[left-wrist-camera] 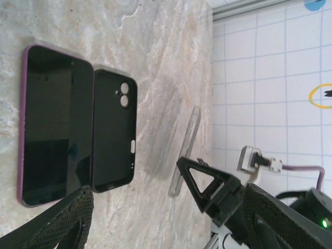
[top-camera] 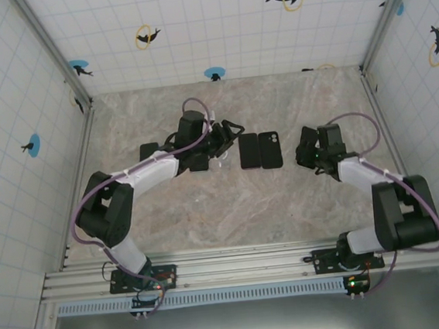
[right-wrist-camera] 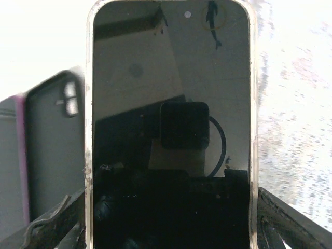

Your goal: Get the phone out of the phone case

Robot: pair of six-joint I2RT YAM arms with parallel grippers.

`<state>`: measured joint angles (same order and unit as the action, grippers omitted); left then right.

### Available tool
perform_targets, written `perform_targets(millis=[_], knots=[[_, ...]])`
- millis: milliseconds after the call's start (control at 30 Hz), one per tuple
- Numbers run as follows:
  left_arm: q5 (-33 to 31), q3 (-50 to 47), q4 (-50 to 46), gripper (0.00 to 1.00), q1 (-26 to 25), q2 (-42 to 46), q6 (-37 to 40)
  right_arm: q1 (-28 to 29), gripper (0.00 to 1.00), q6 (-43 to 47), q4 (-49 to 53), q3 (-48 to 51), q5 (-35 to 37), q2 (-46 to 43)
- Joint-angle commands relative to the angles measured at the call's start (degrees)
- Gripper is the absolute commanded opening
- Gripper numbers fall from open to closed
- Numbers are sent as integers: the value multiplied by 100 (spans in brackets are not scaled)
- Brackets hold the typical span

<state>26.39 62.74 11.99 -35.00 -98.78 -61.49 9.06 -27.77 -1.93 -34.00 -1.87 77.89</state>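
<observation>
Though wide apart, right jaws tight on the clear-cased phone (right-wrist-camera: pixel 171 104); left jaws open, empty

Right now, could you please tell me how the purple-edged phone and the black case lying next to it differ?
The purple-edged phone shows a plain glossy screen, while the black case looks matte. The phone has a purple rim, the case a black one. The case has a camera cutout with two round light holes near one corner; the phone's face has none. Both are dark and lie flat, side by side, on the table.
</observation>
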Motion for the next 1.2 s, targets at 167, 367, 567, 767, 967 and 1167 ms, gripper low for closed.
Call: perform_targets(millis=[167,367,567,767,967,1167], knots=[[80,876,-239,73,-342,-396,344,441,50,910,-1746,781,-773,-1308],[35,1449,-666,68,-570,-652,869,796,50,1038,-2149,878,-1051,-1566],[61,1748,-880,67,-657,-845,1160,1058,49,1115,-2093,610,-1264,-1503],[171,2366,-1416,61,-725,-1206,1503,1201,49,1143,-2089,456,-1378,-1443],[287,2493,-1524,48,-744,-1334,1591,1247,48,1143,-2027,344,-1465,-1400],[364,2506,-1550,35,-762,-1340,1588,1256,48,1156,-1950,222,-1605,-1277]])
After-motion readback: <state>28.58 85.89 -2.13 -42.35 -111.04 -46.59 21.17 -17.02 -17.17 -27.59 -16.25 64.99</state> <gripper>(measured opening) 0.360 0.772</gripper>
